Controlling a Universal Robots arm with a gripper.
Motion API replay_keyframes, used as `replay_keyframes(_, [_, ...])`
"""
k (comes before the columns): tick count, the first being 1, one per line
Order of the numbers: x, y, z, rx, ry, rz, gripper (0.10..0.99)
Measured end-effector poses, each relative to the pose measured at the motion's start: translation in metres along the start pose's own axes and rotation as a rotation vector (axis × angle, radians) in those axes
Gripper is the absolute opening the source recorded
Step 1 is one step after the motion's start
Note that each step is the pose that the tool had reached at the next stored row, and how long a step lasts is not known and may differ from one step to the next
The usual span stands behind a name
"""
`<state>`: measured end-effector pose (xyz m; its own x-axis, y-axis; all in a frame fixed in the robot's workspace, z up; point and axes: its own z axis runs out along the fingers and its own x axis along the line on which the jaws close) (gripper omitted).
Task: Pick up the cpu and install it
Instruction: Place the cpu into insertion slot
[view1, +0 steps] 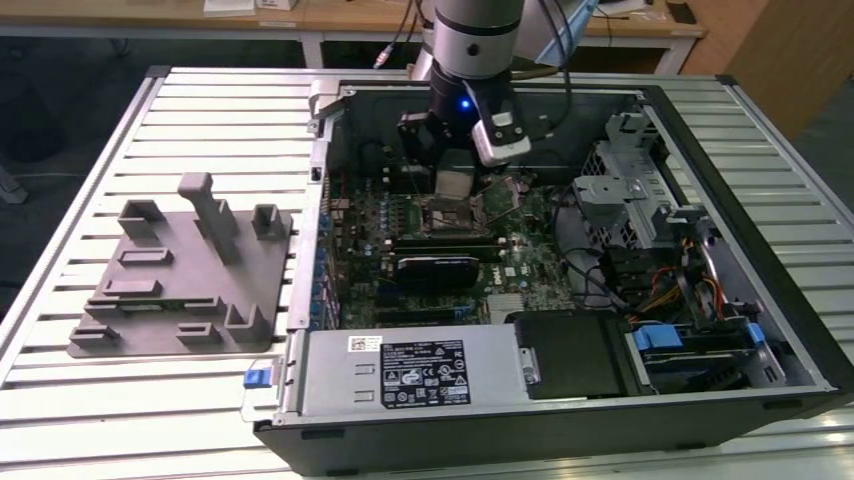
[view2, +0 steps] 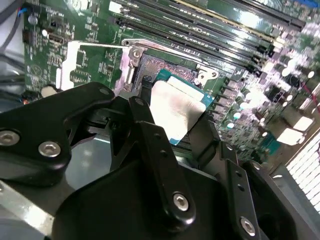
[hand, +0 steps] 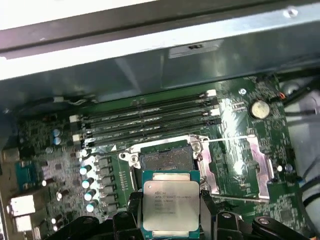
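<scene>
While clamped on two opposite edges of the cpu (hand: 171, 206), the gripper (hand: 171, 199) hangs inside the open pc case (view1: 534, 430). The chip is flat, silver top up, not seated, partly over the near edge of the black socket (hand: 166, 159). Socket's metal frame (hand: 240, 162) is flipped open alongside, w/ ram slots (hand: 150, 120) just beyond; grey fixture block (view1: 174, 290) sits on the slatted table (view1: 134, 420), well apart at the exterior view's left.

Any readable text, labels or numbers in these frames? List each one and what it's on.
Nothing is legible enough to quote.
cpu top, first wrist view: several printed lines, too blurred to read.
power supply label, exterior view: dense print, too small to read.
white sticker above that label: too small to read.
case wall sticker, first wrist view: blurred.
</scene>
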<state>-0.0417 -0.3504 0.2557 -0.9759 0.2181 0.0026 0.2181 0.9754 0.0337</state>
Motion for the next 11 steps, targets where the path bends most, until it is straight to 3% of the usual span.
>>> replay_keyframes(11, [0.0,0.0,0.0,0.0,-0.006,0.179,0.541])
